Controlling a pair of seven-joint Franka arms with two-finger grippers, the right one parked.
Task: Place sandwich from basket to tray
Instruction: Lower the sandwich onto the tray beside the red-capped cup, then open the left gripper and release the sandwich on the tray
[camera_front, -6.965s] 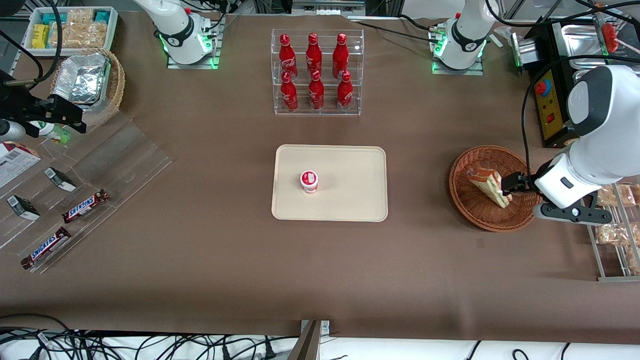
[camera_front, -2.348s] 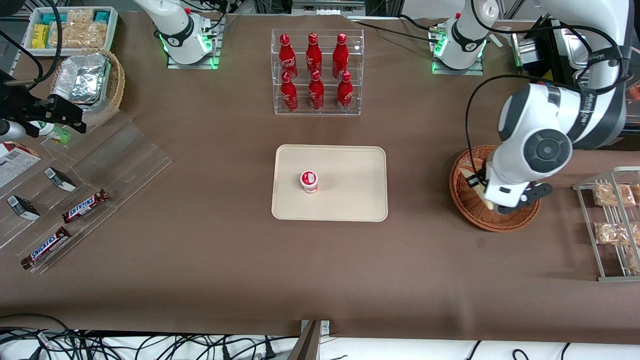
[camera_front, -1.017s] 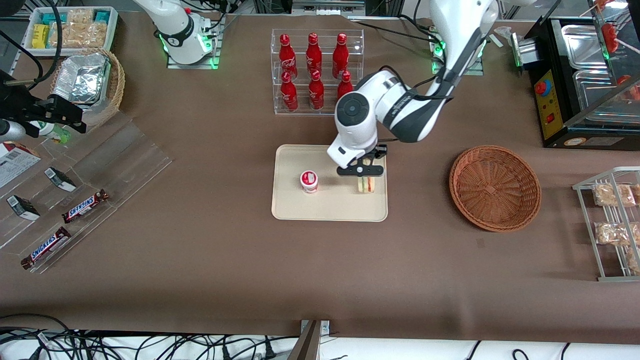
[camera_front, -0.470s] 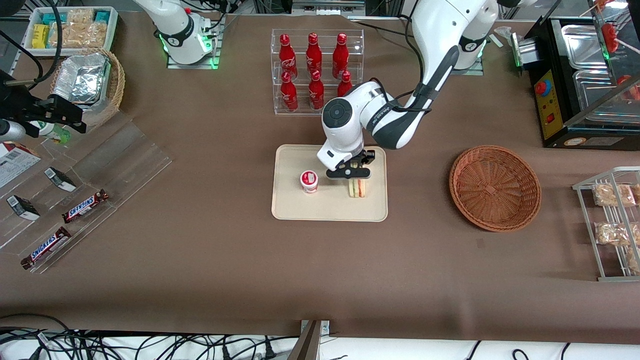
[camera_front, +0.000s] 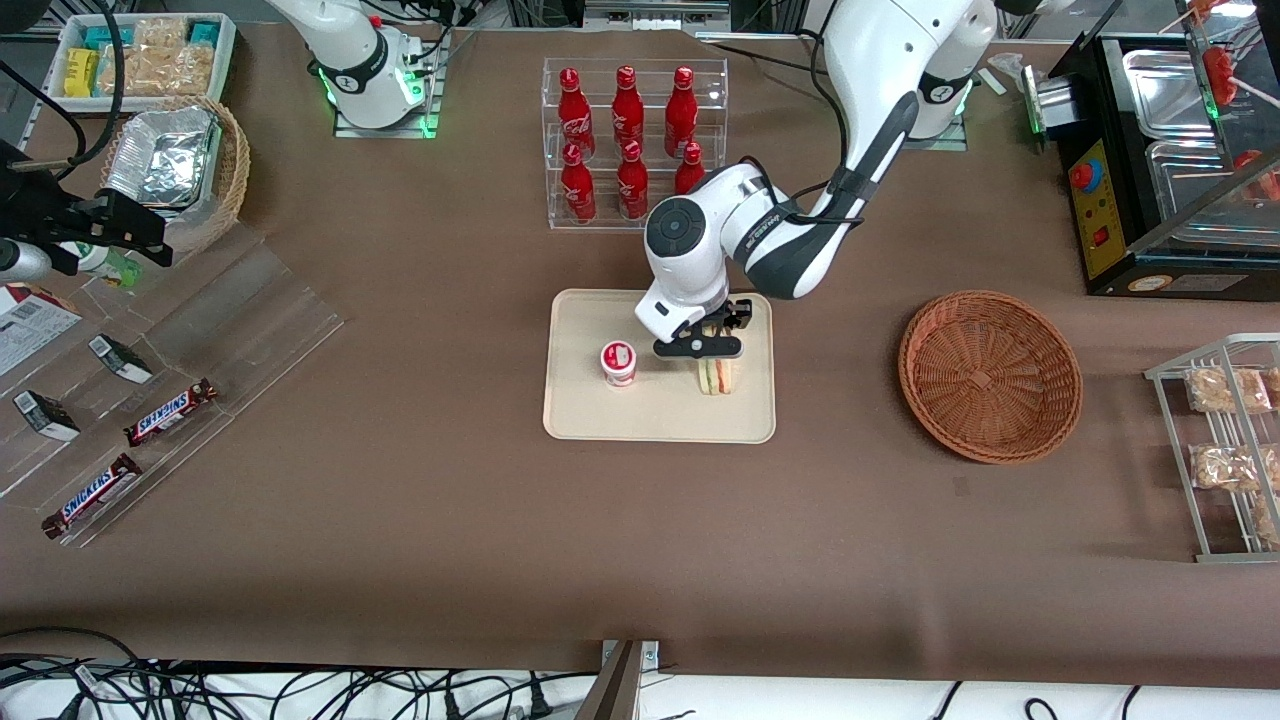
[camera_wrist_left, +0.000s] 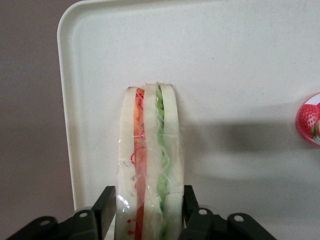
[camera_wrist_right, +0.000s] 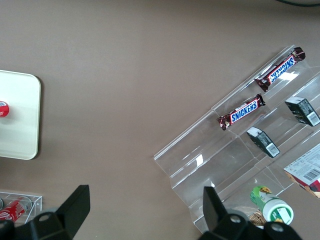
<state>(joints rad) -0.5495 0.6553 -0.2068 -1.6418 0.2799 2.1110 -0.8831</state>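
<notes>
My gripper (camera_wrist_left: 149, 220) is black, on a white and dark grey arm, over the middle of the front view. Between my fingers (camera_wrist_left: 102, 210) the sandwich (camera_wrist_left: 149, 170) shows pale bread with a red-orange layer and a green layer under clear wrap. The tray (camera_front: 600, 415) is plain beige, faintly speckled. The cup (camera_front: 618, 362) on it is white with a red strawberry print. The basket (camera_front: 990, 375) is reddish-brown woven wicker. The table (camera_front: 400, 520) is brown.
</notes>
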